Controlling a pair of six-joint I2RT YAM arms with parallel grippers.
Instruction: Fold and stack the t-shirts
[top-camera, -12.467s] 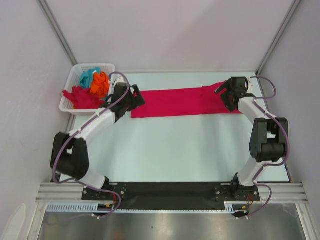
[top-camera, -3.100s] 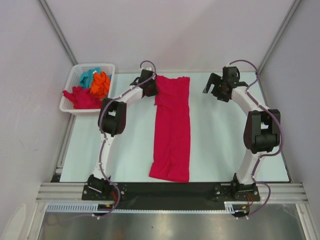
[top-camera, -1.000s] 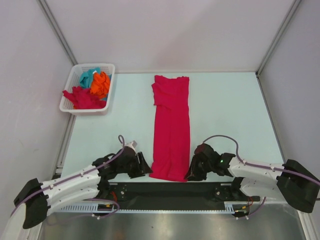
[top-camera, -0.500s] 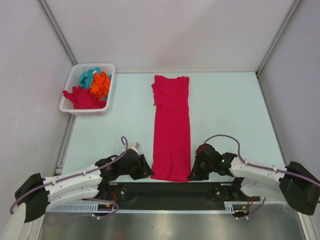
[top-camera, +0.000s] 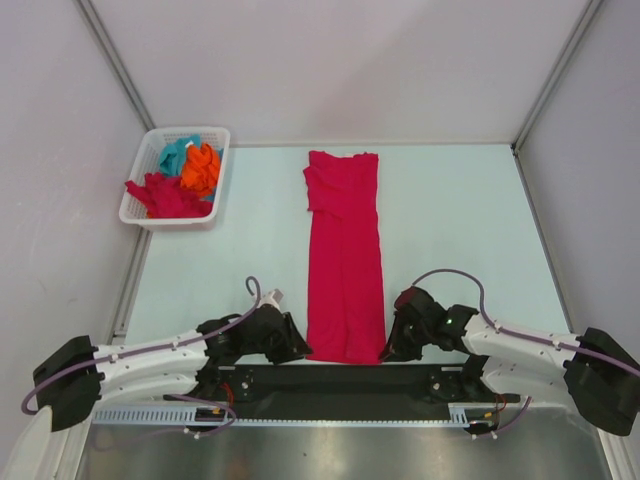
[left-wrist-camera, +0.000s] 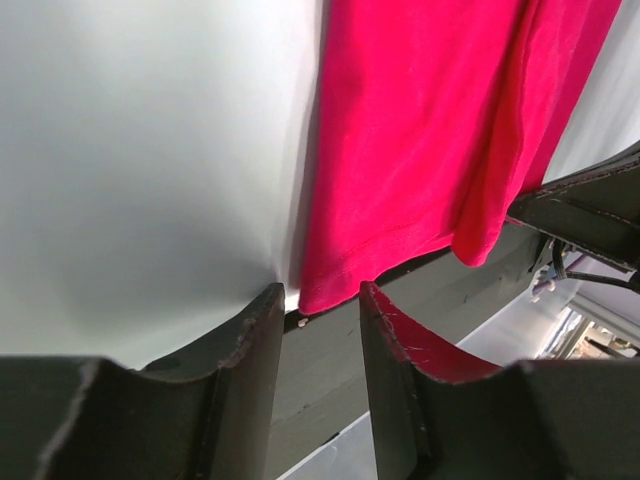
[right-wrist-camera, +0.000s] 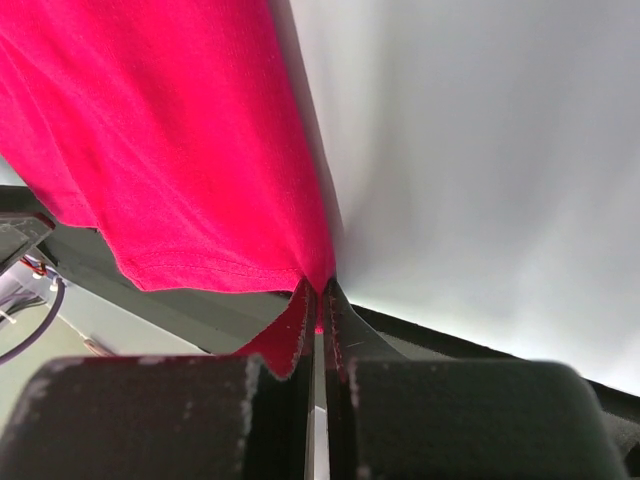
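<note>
A crimson t-shirt (top-camera: 343, 255), folded into a long narrow strip, lies down the middle of the table from the far edge to the near edge. My left gripper (top-camera: 297, 350) is low at the strip's near-left corner. In the left wrist view its gripper (left-wrist-camera: 320, 305) is open, and the shirt's corner (left-wrist-camera: 325, 285) sits just at the gap between the tips, untouched. My right gripper (top-camera: 388, 350) is at the near-right corner. In the right wrist view that gripper (right-wrist-camera: 320, 300) is shut on the hem corner of the t-shirt (right-wrist-camera: 170, 130).
A white lattice basket (top-camera: 127, 205) stands at the far left holding teal (top-camera: 176, 153), orange (top-camera: 201, 168) and crimson (top-camera: 165, 195) t-shirts, crumpled. A black rail (top-camera: 340, 378) runs along the table's near edge right under both grippers. Grey walls close in the left, right and far sides.
The right gripper has closed on the shirt's near-right corner. The left gripper has come toward the near edge, to the near-left corner while its jaws narrowed. The shirt has been turned from lying across the table to running from far to near.
</note>
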